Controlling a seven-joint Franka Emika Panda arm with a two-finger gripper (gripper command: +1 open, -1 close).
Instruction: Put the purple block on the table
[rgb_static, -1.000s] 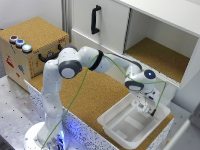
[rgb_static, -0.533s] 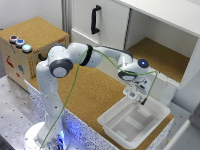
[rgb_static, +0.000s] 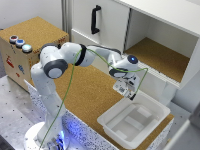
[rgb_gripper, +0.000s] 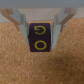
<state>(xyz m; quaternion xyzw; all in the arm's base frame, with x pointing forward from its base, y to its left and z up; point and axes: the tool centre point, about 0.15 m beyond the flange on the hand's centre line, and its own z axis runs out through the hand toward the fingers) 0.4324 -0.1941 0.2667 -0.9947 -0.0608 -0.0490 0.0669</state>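
while the arm (rgb_static: 75, 55) reached out over the table (rgb_static: 85, 95), the gripper (rgb_static: 126, 88) hung well above the cork with its two fingers (rgb_gripper: 22, 22) clamped on the purple block (rgb_gripper: 40, 37). in the wrist view the block sat square between the fingers, its dark face with yellow ring marks toward the camera, and bare cork lay beneath it. i could not tell from either view exactly how far its underside was clear of the cork.

to do this step well, i judged, the arm should lower straight down until the block rests flat, then open the fingers evenly so neither one drags it sideways, and lift straight up. the white bin (rgb_static: 135, 120) stood near, toward the exterior view's right, so the drop ought to stay on the cork side of its rim.

the tabletop was brown, grainy cork, flat and likely grippy enough that the block would stay put. behind it was a white cupboard (rgb_static: 165, 45), one side open with a cork floor, the other closed by a door with a black handle (rgb_static: 95, 19). on the exterior view's left stood a cork-topped box (rgb_static: 30, 42) with coloured buttons (rgb_static: 20, 44) on it.
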